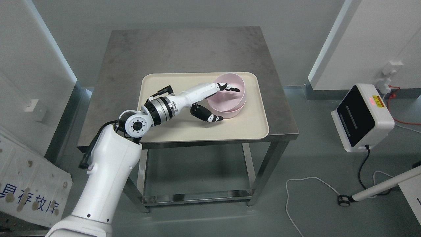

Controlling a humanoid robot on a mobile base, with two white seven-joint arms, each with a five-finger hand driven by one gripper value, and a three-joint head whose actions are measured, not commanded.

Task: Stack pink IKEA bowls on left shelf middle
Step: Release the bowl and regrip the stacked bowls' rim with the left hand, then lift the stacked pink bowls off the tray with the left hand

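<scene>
The pink bowls (234,98) sit nested as a short stack, upright, open side up, tilted slightly; pale, glossy, deep-walled; they rest at the right end of the cream tray (154,82).

Legible text, head view:

1. White panel (29,184) leaning at lower left, cut off by the picture edge: blue Chinese characters along its lower part. Readable portion "存放库"; a character before it is partly cropped, possibly "具", not certain. Panel surface stained with brown spots.

2. White device (361,118) on the floor at right: small yellow label (378,101) near a red light. Print too small to read.
</scene>
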